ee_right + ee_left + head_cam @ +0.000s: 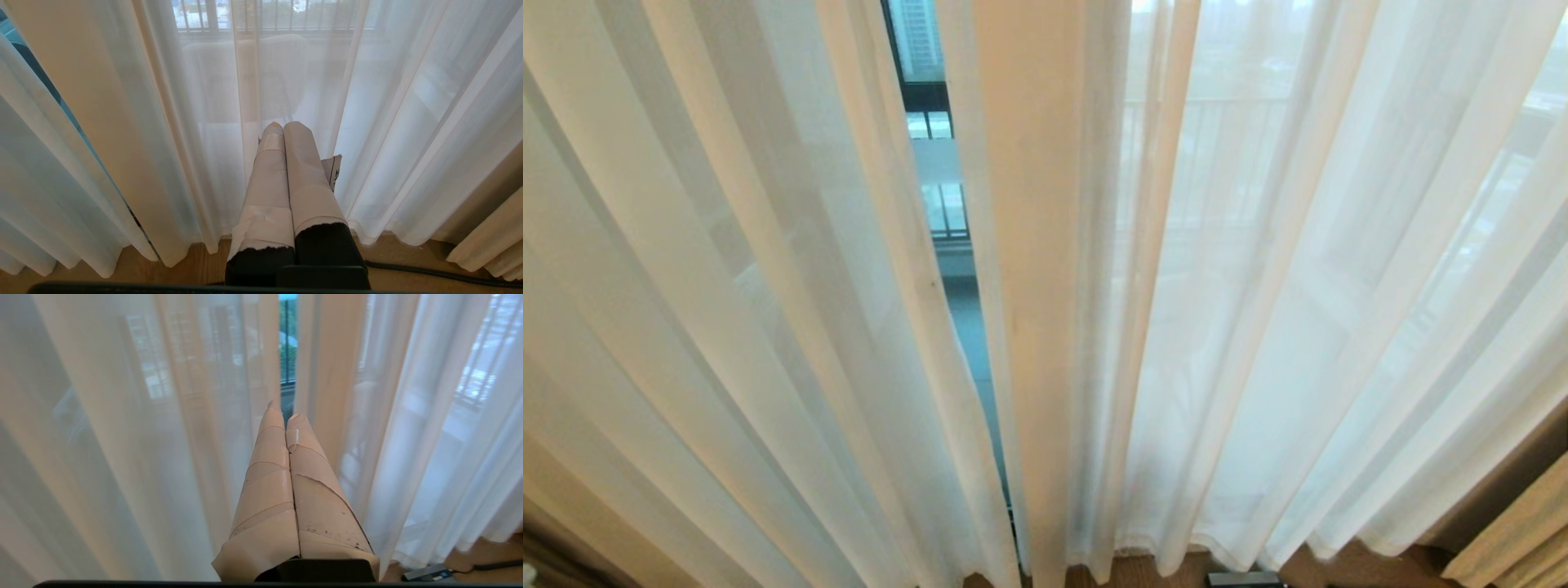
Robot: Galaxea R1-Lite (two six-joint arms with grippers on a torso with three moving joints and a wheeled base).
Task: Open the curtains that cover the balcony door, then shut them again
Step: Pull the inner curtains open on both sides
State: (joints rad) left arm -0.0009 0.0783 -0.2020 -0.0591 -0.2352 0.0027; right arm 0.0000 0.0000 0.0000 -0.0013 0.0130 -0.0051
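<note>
Wooden floor (192,265), sheer curtains (1298,327) nearly drawn, narrow gap showing balcony door (923,90)

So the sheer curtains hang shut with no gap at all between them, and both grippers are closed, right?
Not quite. The sheer curtains leave a narrow gap showing the glass, as the head view shows. The left gripper and right gripper are indeed closed.

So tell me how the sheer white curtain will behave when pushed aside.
The sheer white curtain hangs in loose folds, so it is probably floppy and light. It would likely slide over the shut left gripper, now at the gap, rather than move as one.
</note>
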